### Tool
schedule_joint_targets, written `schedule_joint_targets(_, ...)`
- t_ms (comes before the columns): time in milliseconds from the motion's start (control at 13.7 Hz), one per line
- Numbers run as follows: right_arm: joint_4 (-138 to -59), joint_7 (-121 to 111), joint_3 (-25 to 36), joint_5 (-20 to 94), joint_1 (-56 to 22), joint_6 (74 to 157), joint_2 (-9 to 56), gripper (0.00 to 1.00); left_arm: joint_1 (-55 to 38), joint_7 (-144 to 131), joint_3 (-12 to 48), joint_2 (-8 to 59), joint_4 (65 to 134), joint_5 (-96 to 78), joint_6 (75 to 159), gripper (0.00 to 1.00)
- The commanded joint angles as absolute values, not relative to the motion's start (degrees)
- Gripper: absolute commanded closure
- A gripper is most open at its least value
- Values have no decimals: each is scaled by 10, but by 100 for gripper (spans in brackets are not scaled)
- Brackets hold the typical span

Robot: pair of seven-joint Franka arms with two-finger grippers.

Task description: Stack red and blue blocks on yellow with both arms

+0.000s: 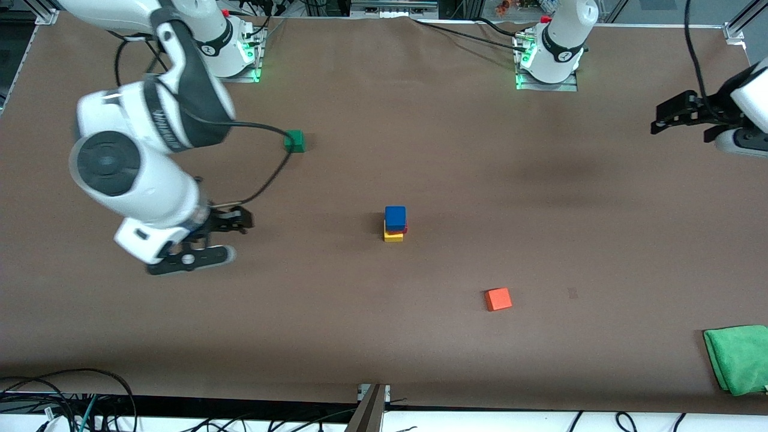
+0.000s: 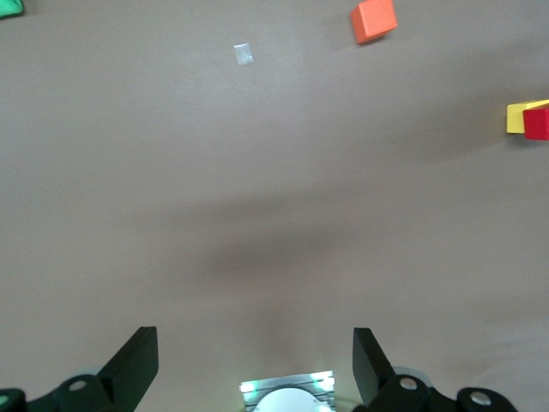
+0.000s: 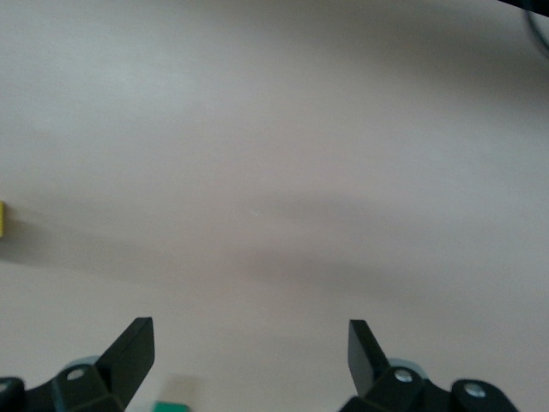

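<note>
Toward the right arm's end of the worktop point(image 1: 372, 336): right gripper point(image 1: 207, 243) hanging over bare brown surface, jaws spread wide and holding nothing, well apart from every cube. Near that arm's base, toward the worktop's upper edge in the front view: green cube point(image 1: 294, 141), alone and no part of the job.

At mid-worktop: blue block point(image 1: 395, 217) atop red block point(image 1: 405, 228), only a sliver of crimson showing under it, both seated on yellow cube point(image 1: 393, 236). Stack upright and free of both grippers, though red and blue sit a touch off-square toward the left arm's end. In the left wrist view, red overhanging yellow at the frame's rim.

Nearer the front camera and toward the left arm's end: orange-red cube point(image 1: 498, 299), untouched. At the front corner on that end: folded green cloth point(image 1: 738, 358), partly outside the front view.

At the left arm's end: left gripper point(image 1: 681, 117) over the worktop's margin, jaws likewise wide and empty, moving.

Judged complete or nearly so, with retreat the step in hand. Best done by keeping both sets of jaws apart, lifting clear and pulling back toward the bases without sweeping low past the tower or trailing the right arm's cable across it. Main hazard, by appearance: a nudge to the offset upper blocks toppling the pile.
</note>
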State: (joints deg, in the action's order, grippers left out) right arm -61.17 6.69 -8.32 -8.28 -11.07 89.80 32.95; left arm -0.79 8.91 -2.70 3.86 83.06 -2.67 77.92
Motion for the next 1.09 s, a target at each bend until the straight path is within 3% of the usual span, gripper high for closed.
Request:
schedule_joint_targets(0,-657,40,-94,-62,-57,876,262,0,-9,116,-36,42,833,-33,797,0)
schedule_joint_targets(219,-749,51,-94,-46,-1,885,180,0,-18,78,-30,45,833,-33,802,0)
schedule_joint_targets(437,-831,45,-94,-48,7,882,95,0,-25,22,1,50,831,-33,811,0)
schedule_joint_targets(729,-830,38,-69,-47,6,865,51,0,-32,3,9,42,866,-33,849,0)
schedule_joint_targets(875,-831,35,-68,-45,6,853,49,0,-33,2,9,22,906,-32,893,0)
schedule_joint_targets(1021,-829,39,-64,-45,7,821,52,0,-31,7,7,13,902,-31,892,0)
